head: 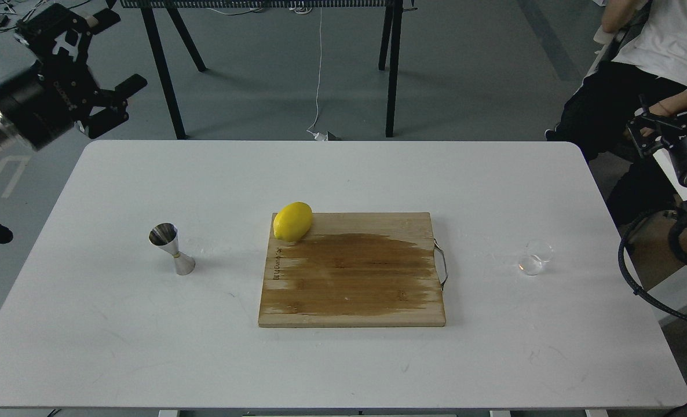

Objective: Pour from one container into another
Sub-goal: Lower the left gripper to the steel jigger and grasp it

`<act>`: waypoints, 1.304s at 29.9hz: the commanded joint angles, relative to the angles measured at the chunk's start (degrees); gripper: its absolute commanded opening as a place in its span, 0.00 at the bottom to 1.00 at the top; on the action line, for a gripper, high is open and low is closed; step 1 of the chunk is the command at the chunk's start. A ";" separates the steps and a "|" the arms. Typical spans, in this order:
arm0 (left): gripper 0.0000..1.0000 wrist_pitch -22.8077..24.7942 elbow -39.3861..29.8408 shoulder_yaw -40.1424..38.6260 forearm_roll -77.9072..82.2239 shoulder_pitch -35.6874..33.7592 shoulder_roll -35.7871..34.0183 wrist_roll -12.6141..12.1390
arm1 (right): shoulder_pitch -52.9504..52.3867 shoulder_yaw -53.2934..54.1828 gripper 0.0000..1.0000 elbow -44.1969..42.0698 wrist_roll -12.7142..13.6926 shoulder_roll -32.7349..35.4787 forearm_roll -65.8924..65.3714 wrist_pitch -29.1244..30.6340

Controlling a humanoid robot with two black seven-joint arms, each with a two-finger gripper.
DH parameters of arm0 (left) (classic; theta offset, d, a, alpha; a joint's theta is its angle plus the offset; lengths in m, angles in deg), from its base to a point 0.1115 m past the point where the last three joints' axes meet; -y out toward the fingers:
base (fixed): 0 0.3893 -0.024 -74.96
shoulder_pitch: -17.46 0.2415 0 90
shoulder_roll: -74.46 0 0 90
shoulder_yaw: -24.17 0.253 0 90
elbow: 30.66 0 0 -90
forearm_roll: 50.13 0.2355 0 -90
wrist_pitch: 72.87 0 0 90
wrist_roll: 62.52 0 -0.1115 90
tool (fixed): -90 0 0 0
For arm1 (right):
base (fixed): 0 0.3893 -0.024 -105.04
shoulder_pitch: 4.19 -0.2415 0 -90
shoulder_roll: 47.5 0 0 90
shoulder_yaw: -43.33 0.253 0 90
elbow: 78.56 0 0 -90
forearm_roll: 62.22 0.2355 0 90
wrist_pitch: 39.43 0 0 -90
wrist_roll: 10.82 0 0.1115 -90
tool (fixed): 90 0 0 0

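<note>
Standing upright on the white desk (117,324), the steel jigger (171,248) is at about nine o'clock from the wooden cutting board (352,289), well apart from its left edge, with its open upper cone tipped slightly toward the camera's left. The clear glass cup (535,257) sits on the opposite side, at three o'clock from the board and near the desk's right edge; whether it holds any liquid cannot be told. A yellow lemon (292,221) rests on the board's far left corner, at roughly eleven o'clock, partly overhanging the edge. A dark, wet-looking patch spreads across the middle of the board, and a thin metal handle (442,263) sticks out of its right side.

The left pincer (109,98) hangs off the desk beyond its far left corner, at eleven o'clock from the jigger, its black fingers spread apart and holding nothing. The right pincer (647,130) is off the desk's right side, at two o'clock from the cup; it is seen small and dark, so how far it is open cannot be told. A seated person (662,52) in a white shirt is behind it.
</note>
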 commanded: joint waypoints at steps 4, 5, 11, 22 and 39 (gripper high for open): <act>0.99 -18.32 -13.78 -0.01 27.85 14.14 -2.48 0.34 | -0.13 -0.21 1.00 0.42 0.02 -0.29 -0.03 0.00; 0.99 -20.08 -14.22 0.17 29.79 16.26 -3.71 1.04 | -0.04 -0.21 1.00 0.42 0.02 -0.29 -0.11 0.00; 0.99 -27.99 -11.87 0.26 44.72 24.44 -5.48 5.70 | 0.66 -0.21 1.00 -0.10 -0.15 -0.29 -0.11 0.00; 0.99 -44.53 14.06 2.72 80.25 26.82 8.05 5.88 | 0.93 -0.39 1.00 -4.66 -0.16 -3.27 -0.55 0.00; 0.85 -47.60 33.75 3.16 81.40 19.18 23.25 7.64 | 0.05 -0.30 1.00 -7.22 0.02 -4.15 -2.84 0.00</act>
